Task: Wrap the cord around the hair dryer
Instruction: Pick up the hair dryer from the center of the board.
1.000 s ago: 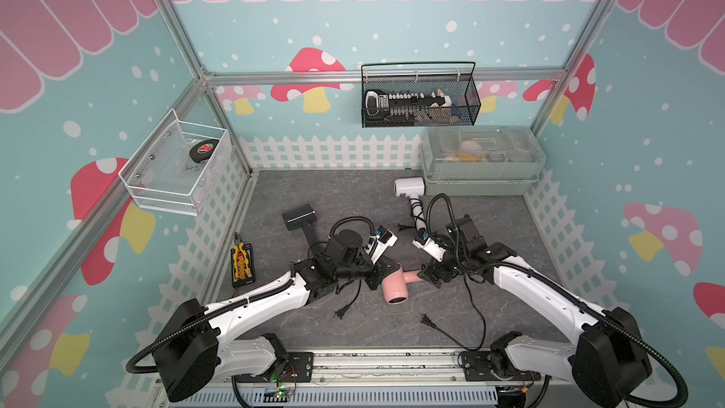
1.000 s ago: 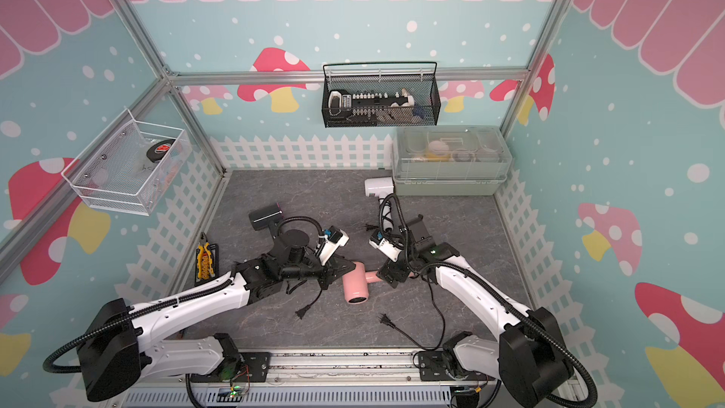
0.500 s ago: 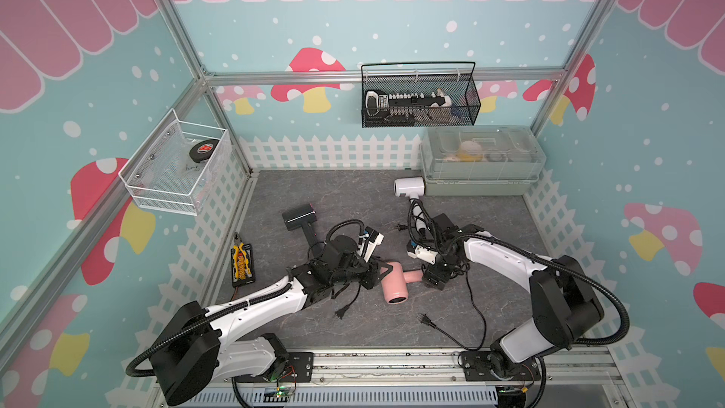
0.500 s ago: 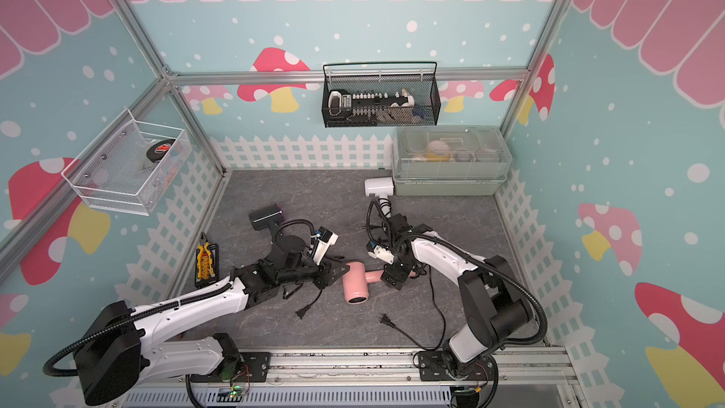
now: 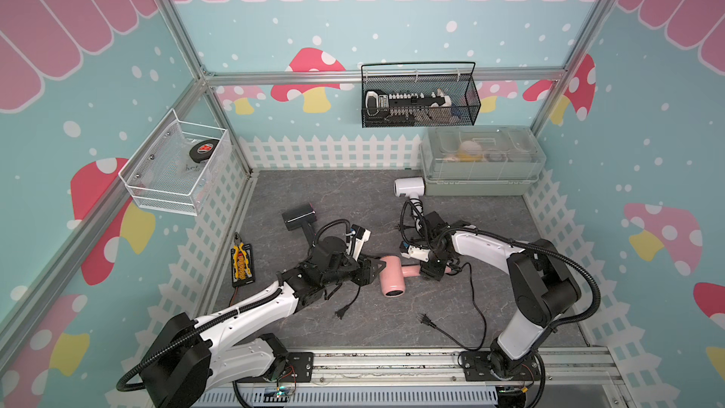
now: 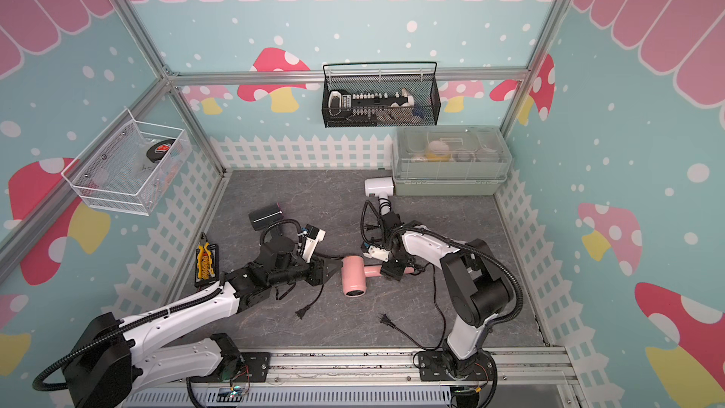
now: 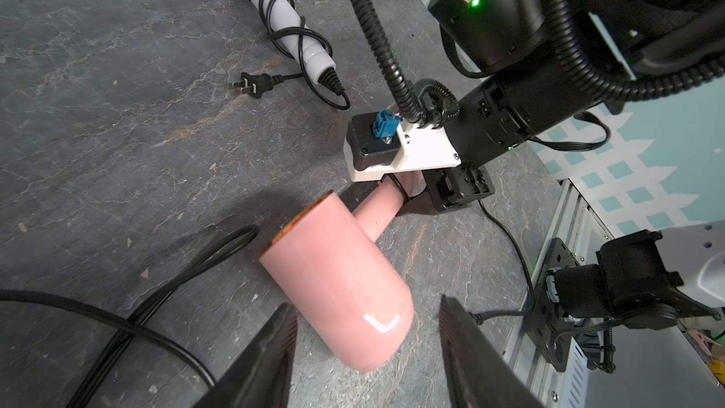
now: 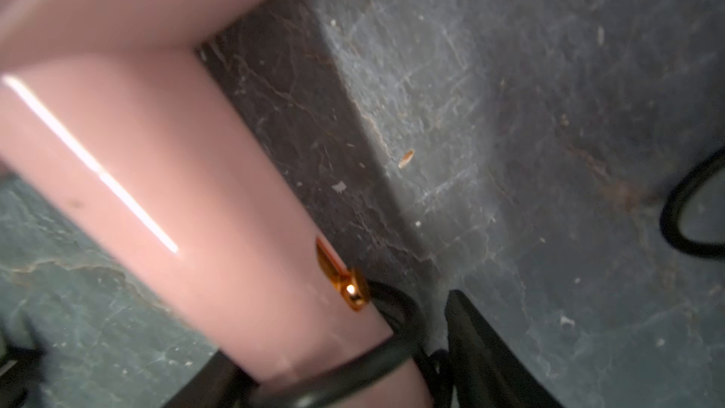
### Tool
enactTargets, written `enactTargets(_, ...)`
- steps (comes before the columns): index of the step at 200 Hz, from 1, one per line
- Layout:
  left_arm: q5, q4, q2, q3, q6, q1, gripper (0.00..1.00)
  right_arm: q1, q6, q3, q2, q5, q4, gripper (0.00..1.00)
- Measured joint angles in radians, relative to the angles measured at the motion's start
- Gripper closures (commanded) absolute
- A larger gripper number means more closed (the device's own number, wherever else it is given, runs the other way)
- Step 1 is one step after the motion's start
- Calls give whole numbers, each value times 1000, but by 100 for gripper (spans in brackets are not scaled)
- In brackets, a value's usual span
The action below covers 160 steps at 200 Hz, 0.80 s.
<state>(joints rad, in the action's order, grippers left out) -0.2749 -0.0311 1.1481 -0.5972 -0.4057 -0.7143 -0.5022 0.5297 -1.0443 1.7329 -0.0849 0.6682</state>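
The pink hair dryer [image 5: 392, 276] lies on the grey floor in both top views, handle [image 6: 374, 270] pointing right. Its black cord [image 5: 476, 308] trails from the handle end to a plug [image 5: 425, 319] near the front. In the right wrist view a loop of cord [image 8: 353, 366] crosses the handle [image 8: 176, 209]. My right gripper [image 5: 429, 270] straddles the handle end, with a gap showing beside one finger [image 8: 478, 351]. My left gripper [image 7: 367, 331] stands open at the barrel's [image 7: 333, 268] rear end, a finger [image 7: 274, 347] on either side, apart from it.
A white hair dryer [image 5: 410, 187] with its cord wound on its handle lies at the back by a lidded bin [image 5: 480, 166]. A black hair dryer [image 5: 300, 215] lies left of centre, its plug [image 5: 341, 312] near my left arm. Pliers [image 5: 241, 262] sit by the left fence.
My left gripper's jaws have parted from shut beside the barrel. The right arm has moved its elbow inward, away from the front rail, and its jaws have narrowed round the handle.
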Motion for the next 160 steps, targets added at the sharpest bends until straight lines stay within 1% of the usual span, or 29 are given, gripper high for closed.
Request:
enactTargets(9,2,-1,0,3,-3,1,40,-5,10,0,12,-2,-8,51)
enactTargets(18,3,0,0,4,-7,2,39,-11,19,0,12,-11,-11,60)
enactTargets(35,3,-1,0,4,-11,5,39,-21,-5,1,14,-14,-41,80)
enactTargets(43,3,-1,0,4,-11,8,38,-21,2,1,15,-19,-50,87)
enactTargets(54,2,-2,0,4,-14,13,38,-21,-5,1,14,-16,-56,100)
enactTargets(76,-2,-5,0,4,-27,38,34,-22,-7,23,-5,-11,-79,100)
enactTargets(96,-22,-4,-2,4,-40,82,27,-22,-6,70,-48,2,-116,100)
enactTargets(110,-46,-3,-12,4,-45,118,20,-23,-3,93,-89,11,-119,100)
enactTargets(135,-106,-1,-30,1,-55,171,17,-32,6,116,-202,28,-137,100)
enactTargets(160,-192,13,-15,-28,-50,177,13,-64,24,117,-311,41,-158,100)
